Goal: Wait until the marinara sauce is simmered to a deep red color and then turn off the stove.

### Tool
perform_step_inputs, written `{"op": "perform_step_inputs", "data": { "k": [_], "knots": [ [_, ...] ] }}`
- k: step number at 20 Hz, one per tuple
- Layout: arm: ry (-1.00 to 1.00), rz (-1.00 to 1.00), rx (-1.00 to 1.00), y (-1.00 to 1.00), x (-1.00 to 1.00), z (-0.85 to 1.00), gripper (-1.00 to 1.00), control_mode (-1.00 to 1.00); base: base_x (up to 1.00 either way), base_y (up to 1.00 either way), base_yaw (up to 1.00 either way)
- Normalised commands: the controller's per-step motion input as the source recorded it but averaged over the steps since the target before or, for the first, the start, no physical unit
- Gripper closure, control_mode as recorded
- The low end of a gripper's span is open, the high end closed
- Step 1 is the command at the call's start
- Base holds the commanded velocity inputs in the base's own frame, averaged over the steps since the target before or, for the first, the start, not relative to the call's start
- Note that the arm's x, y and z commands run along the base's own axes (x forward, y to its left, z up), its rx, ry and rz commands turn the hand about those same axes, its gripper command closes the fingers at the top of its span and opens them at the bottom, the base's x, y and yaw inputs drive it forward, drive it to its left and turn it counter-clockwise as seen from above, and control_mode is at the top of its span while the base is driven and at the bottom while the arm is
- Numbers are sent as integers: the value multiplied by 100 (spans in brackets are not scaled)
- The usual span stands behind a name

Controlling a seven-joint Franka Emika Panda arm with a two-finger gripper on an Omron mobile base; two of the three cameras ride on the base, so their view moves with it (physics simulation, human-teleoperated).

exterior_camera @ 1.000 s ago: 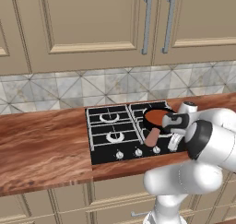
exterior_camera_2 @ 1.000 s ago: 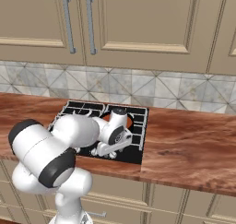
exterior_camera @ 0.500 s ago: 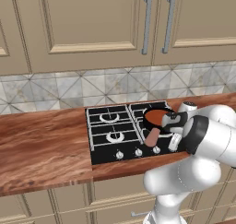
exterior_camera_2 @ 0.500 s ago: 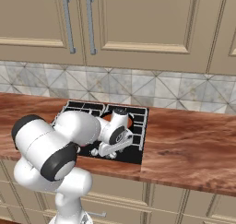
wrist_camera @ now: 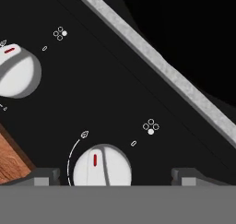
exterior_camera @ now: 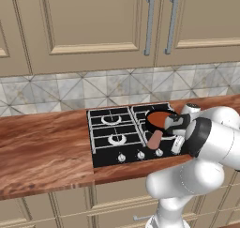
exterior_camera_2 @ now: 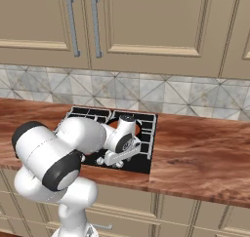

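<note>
The black four-burner stove (exterior_camera: 115,135) is set into the wooden counter, with white knobs along its front edge. The marinara sauce (exterior_camera: 160,117), a reddish-brown disc, fills a small black pan on the stove's right side, its pinkish handle pointing toward the front edge.

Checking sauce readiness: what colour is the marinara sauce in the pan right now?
Orange-red marinara sauce, seen best in the left base view.

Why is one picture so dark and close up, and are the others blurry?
Hand view: the camera sits right above the stove, so its black top spreads across the picture; the knob between the hand fingertips looks sharp. Left and right base views: evenly lit, crisp, no glare, only soft shadows on the counter.
</note>
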Motion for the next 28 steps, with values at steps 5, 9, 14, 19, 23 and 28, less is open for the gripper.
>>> {"op": "perform_step_inputs", "data": {
  "k": [5,9,14,19,23,28],
  "knots": [
    [0,0,0,0,0,0,-100,-100,0,0,0],
    [0,0,0,0,0,0,-100,-100,0,0,0],
    [0,0,0,0,0,0,-100,-100,0,0,0],
    [0,0,0,0,0,0,-100,-100,0,0,0],
    [0,0,0,0,0,0,-100,-100,0,0,0],
    [0,0,0,0,0,0,-100,-100,0,0,0]
  ]
}}
